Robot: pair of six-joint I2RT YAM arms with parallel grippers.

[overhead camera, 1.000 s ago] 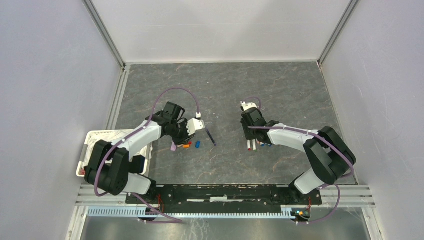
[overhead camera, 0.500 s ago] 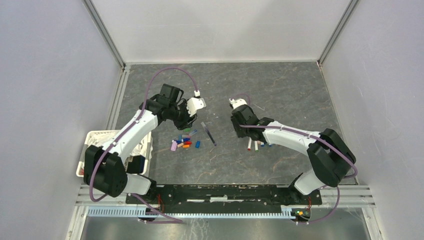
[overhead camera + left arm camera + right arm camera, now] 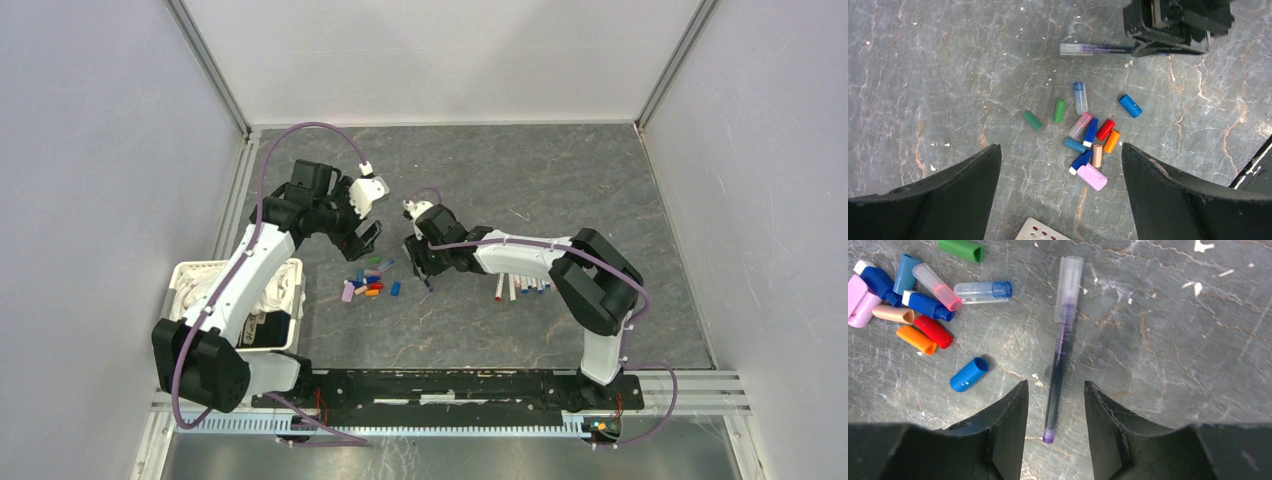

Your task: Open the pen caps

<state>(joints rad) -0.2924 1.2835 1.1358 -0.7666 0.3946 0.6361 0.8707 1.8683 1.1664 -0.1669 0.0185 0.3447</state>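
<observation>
Several loose pen caps [image 3: 1088,137] in blue, red, orange, green and lilac lie in a heap on the grey table, also in the top view as pen caps [image 3: 370,287]. My left gripper [image 3: 1060,147] hangs wide open above them, empty. A dark purple pen [image 3: 1060,355] with a clear cap [image 3: 1069,287] lies flat beside the heap. My right gripper [image 3: 1055,383] is open low over it, one finger on each side of its rear end, not touching. White-barrelled pens [image 3: 520,288] lie in a row to the right of the right gripper [image 3: 424,268].
A white perforated basket [image 3: 190,275] stands at the left near edge, its corner [image 3: 1040,230] just under the left gripper. The right gripper's black body [image 3: 1173,25] sits close beyond the caps. Grey walls and metal rails bound the table.
The left gripper rose and drew back from the cap heap while opening wide. The right gripper swung left from the white pens to the dark pen, its jaws spreading.
</observation>
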